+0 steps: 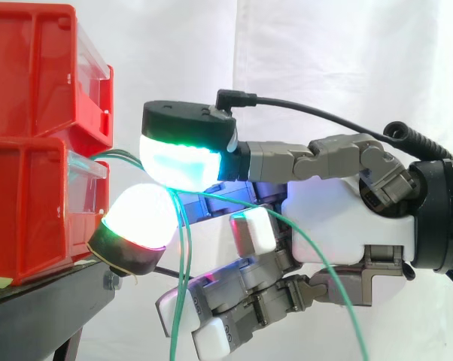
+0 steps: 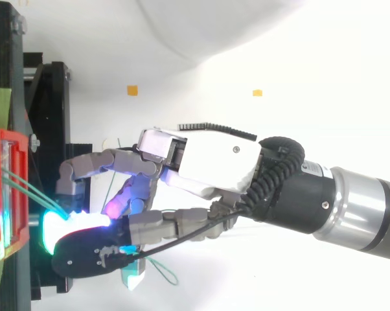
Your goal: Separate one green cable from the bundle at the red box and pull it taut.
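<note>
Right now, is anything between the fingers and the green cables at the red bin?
Nothing visible is. The green cables leave the lower red bin and run straight between the glowing pads of the hand, whose fingers pinch them. Below the pads several strands hang loose.

Red bins (image 1: 31, 203) block left; green cables (image 1: 185, 248) hang beneath; room above free.

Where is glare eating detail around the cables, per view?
Side view: two glowing pads of the hand blow out to white, yet the green cables pinched between them read clearly against the curtain. Top view: the pad glow blooms beside the red box and swallows the spot where the cables meet the hand.
</note>
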Tool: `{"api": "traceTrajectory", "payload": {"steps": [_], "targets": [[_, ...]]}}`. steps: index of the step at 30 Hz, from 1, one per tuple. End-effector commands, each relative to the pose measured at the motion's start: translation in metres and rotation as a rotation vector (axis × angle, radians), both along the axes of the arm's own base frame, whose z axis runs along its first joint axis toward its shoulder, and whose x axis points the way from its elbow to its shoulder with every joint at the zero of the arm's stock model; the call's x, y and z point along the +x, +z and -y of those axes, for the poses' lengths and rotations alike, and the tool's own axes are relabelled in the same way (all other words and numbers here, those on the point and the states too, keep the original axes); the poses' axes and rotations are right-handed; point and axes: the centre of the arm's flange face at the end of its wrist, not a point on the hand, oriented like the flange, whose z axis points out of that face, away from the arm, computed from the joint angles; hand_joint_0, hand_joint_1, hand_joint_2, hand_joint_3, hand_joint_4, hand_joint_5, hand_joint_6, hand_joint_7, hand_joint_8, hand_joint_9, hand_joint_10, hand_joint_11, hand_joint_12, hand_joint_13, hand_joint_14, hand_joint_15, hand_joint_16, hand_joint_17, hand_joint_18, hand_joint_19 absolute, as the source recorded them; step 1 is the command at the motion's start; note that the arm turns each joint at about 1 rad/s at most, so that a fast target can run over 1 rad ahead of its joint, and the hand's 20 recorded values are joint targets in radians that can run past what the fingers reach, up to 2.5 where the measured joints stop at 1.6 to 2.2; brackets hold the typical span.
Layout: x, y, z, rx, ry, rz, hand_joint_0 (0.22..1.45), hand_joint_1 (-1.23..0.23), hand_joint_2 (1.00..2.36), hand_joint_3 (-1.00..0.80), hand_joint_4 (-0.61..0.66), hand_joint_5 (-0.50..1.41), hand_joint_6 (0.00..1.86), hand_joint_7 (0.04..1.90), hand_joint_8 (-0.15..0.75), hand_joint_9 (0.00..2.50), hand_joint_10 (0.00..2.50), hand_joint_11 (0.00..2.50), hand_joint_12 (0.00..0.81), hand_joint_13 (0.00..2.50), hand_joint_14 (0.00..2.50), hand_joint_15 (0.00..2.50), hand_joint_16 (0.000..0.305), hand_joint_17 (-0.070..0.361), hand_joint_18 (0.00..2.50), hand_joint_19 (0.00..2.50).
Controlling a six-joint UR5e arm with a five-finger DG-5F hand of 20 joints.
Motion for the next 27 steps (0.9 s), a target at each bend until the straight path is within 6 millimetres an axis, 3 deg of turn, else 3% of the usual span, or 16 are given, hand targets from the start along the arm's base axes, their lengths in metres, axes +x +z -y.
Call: {"api": "traceTrajectory", "payload": {"steps": [1,12,27], "targets": [[0.0,0.003,0.001,0.001,0.0,0.003,0.69,-0.65,1.02,-0.17,0.23,0.1,0.51,1.24,0.241,1.7,0.01,0.25,0.311,1.16,0.01,0.4,0.073,0.165,1.01,0.38],[-0.001,0.005,0.006,-0.002,-0.002,-0.01,0.7,-0.66,1.02,-0.16,0.25,0.1,0.51,1.24,0.23,1.73,0.01,0.27,0.306,1.18,0.02,0.39,0.071,0.16,1.01,0.39],[-0.017,0.029,0.01,-0.056,0.0,-0.093,0.71,-0.66,1.02,-0.15,0.25,0.1,0.51,1.24,0.221,1.73,0.01,0.26,0.306,1.19,0.01,0.4,0.07,0.157,1.01,0.39]]}}
